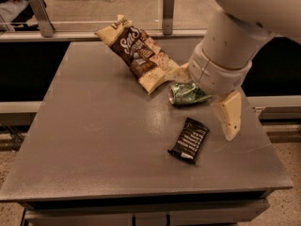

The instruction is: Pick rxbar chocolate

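The rxbar chocolate (189,140) is a small flat black bar with white lettering. It lies flat on the grey table (94,140), right of centre and near the front. My gripper (229,119) hangs from the white arm just to the right of the bar and slightly above the table. Two cream fingers show, spread apart. The gripper holds nothing that I can see.
A crushed green can (187,93) lies just behind the bar, partly under my arm. A brown-and-cream chip bag (141,53) lies behind it toward the table's back. A metal rail with posts (168,11) runs behind the table.
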